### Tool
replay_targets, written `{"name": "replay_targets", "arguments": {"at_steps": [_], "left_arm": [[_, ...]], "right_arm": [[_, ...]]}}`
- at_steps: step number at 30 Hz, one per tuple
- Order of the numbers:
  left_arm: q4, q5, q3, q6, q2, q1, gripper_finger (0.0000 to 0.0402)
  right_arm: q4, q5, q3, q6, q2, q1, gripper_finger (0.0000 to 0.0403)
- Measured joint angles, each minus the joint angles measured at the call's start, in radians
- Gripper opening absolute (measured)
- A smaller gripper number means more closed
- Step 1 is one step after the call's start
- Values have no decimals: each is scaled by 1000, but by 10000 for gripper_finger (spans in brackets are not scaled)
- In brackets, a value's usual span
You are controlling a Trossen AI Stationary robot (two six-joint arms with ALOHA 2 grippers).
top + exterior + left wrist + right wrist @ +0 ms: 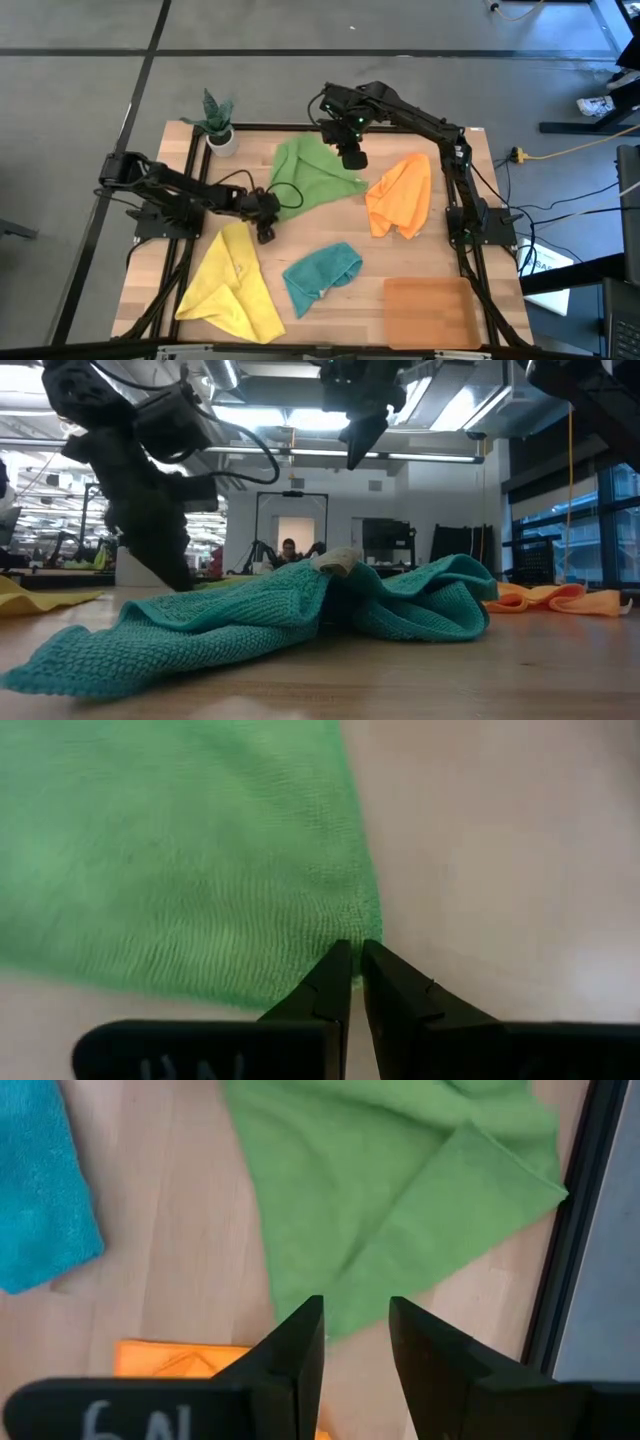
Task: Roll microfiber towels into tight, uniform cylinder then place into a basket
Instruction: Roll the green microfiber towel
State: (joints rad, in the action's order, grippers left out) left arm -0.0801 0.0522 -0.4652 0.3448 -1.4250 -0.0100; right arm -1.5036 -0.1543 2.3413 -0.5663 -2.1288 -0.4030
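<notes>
At the counter's [330, 310] middle, the left tool [355, 960] is pinching the green towel's [310, 172] corner, seemingly to anchor it for rolling, while the right tool [355, 1335] is hovering part-open, empty, above it.

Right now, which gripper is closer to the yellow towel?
Left. The left gripper sits just beyond the yellow towel's upper corner, at the green towel's edge. The right gripper hangs far off, over the green towel's far side.

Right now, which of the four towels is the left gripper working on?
The green towel: the left gripper pinches its corner. The yellow, teal and orange towels lie untouched.
</notes>
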Motion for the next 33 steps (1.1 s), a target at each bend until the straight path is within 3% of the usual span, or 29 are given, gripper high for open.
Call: {"name": "replay_targets", "arguments": {"at_steps": [16, 24, 33], "left_arm": [[-74, -230, -1, 276, 0, -229, 25], [-121, -139, -43, 238, 32, -272, 22], [-450, 30, -138, 280, 118, -303, 1]], "right_arm": [[0, -92, -29, -41, -2, 6, 117], [115, -130, -139, -74, -5, 11, 117], [119, -127, -230, -121, -5, 29, 117]]}}
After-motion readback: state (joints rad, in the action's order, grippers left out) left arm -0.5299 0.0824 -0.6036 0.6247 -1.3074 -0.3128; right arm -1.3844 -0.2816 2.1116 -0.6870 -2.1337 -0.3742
